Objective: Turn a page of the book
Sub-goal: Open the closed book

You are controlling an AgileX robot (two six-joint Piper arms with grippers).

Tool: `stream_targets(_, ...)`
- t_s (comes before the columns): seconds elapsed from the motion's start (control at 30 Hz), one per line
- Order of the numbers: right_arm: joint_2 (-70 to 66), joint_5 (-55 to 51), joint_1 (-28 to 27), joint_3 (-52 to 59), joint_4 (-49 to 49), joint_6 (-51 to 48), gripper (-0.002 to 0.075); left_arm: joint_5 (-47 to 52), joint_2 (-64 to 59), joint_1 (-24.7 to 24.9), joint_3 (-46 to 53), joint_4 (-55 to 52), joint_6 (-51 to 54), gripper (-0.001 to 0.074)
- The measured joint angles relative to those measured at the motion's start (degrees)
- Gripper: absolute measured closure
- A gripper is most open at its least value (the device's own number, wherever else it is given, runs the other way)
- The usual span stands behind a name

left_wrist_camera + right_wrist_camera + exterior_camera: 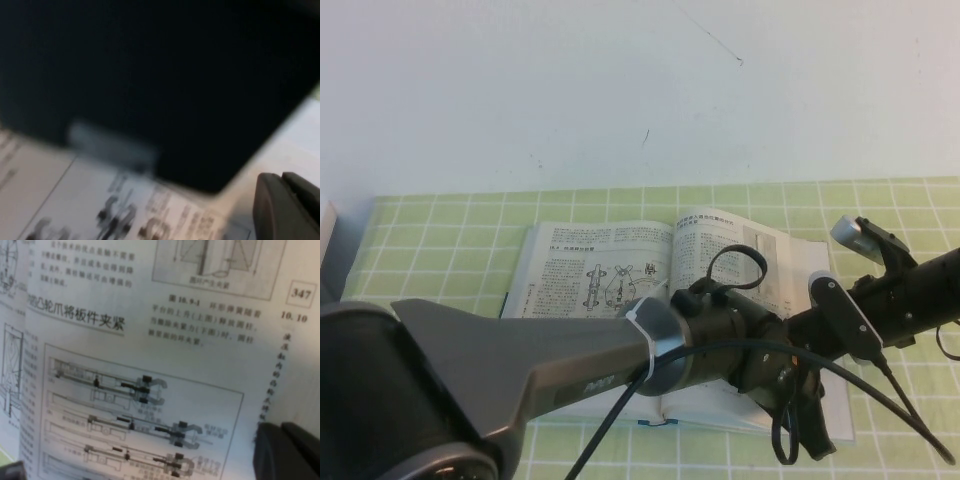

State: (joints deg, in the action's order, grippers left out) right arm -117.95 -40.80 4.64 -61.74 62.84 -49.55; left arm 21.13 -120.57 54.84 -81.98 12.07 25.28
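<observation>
Large open white-paged book (610,262) lies flat on green-checked surface (450,230). Right-hand page (210,340): thin, limp, tear-prone; best caught at its outer edge. Right tool (287,452) closed, empty, just above it. Left tool (287,205) over book; fingers unclear.

left arm: we reach it from the near left corner across to the right
left tool (810,425): hangs low on the near right, pointing down; we cannot tell its fingers
right arm: enters from the right edge
right tool (287,450): fingers closed together
</observation>
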Motion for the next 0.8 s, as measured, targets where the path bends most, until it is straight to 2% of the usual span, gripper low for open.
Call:
stream_targets(0.13, 0.0, 0.0, 0.0, 0.0, 0.0, 0.0, 0.0728, 1.8, 0.3, 0.4, -0.1, -10.6, -10.7, 0.0739)
stream_targets(0.53, 0.0, 0.1, 0.0, 0.0, -0.1, 0.0, 0.0728, 10.8, 0.6, 0.5, -0.6, -30.3, -31.7, 0.0739)
stream_targets(0.63, 0.0, 0.2, 0.0, 0.0, -0.1, 0.0, 0.0728, 14.1, 1.0, 0.1, -0.6, -34.4, -35.3, 0.0739)
stream_targets(0.8, 0.0, 0.1, 0.0, 0.0, -0.1, 0.0, 0.0728, 18.2, 2.0, -3.4, -0.6, -35.5, -37.2, 0.0739)
